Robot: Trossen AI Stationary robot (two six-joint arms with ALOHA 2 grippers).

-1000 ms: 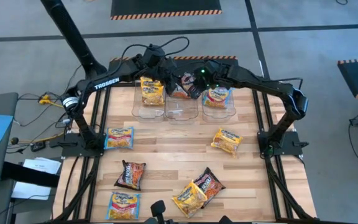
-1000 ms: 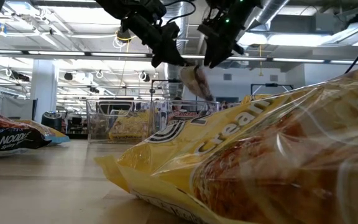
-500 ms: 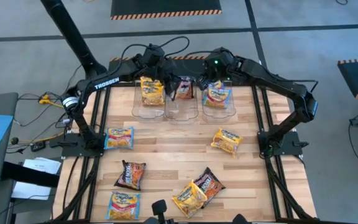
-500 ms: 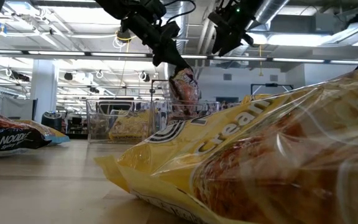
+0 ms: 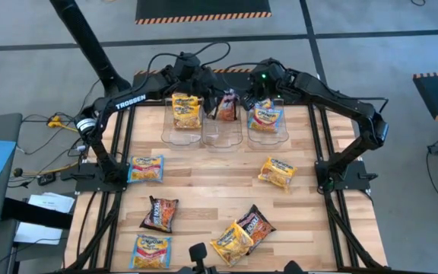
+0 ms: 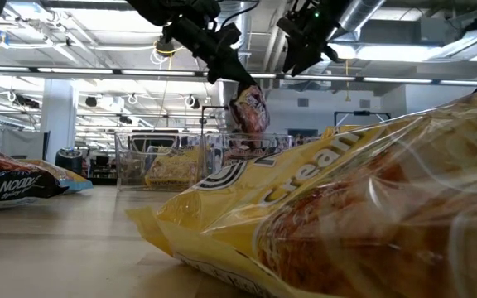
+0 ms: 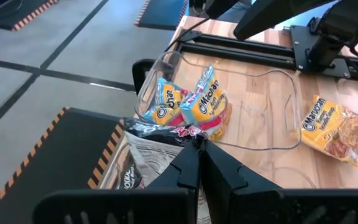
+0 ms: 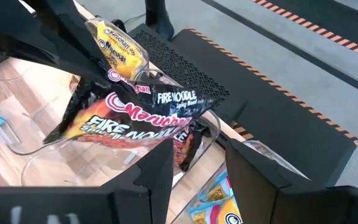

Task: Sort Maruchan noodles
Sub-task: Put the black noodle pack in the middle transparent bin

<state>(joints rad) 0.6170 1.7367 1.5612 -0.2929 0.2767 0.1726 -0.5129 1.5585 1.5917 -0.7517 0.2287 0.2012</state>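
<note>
One dark noodle packet (image 5: 225, 106) hangs in the air over the middle clear bin (image 5: 222, 135), pinched at its top edge by the left gripper (image 5: 208, 96), whose fingers are pressed tight on the crinkly wrapper. The job now looks like dropping it into that middle bin, so the gripper should hold it right above the open space, go a bit lower, and only then let go, so the light packet does not flutter onto a wall or into a neighbor bin. The right gripper (image 5: 252, 97) sits just beside the packet with its fingers spread and nothing in them; it should keep out of the way. Two yellow packets are in the left bin and two blue packets are in the right bin. More packets lie on the wooden table (image 5: 211, 179), well apart from the bins. From above, you can see which bin is under the packet, but not how high it hangs. The low view shows the packet (image 6: 248, 110) dangling above the bin rims. The right wrist view shows the writing on the packet (image 8: 140, 116), and the left wrist view shows the pinch up close (image 7: 196, 144).
</note>
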